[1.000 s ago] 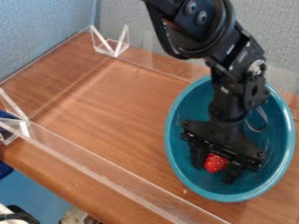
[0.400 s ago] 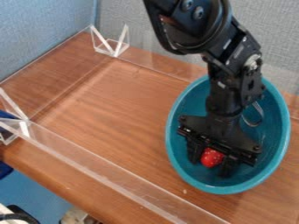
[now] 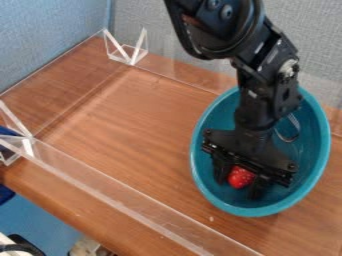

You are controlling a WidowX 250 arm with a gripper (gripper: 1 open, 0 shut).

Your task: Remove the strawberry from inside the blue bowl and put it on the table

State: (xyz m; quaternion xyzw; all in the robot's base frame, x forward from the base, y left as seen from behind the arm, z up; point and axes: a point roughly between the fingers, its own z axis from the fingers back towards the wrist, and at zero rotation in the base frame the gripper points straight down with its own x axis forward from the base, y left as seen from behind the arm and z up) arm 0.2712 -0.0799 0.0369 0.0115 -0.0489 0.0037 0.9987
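Red strawberry (image 3: 241,179) clamped in our gripper (image 3: 245,178), inside the blue bowl (image 3: 310,130); lift and tabletop (image 3: 134,130) placement remain.

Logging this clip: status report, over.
Gripper shut on strawberry, down inside blue bowl. Not yet lifted out. Table beside the bowl free for placing.

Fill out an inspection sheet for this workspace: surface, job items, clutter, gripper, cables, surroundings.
Surface: brown wooden table, low clear walls at its edges.
Job items: strawberry inside the blue bowl, not yet on the table.
Clutter: nothing seen.
Gripper: gripper points down into the bowl, shut on the strawberry.
Cables: thin cable along the arm.
Surroundings: blue backdrop behind the table.
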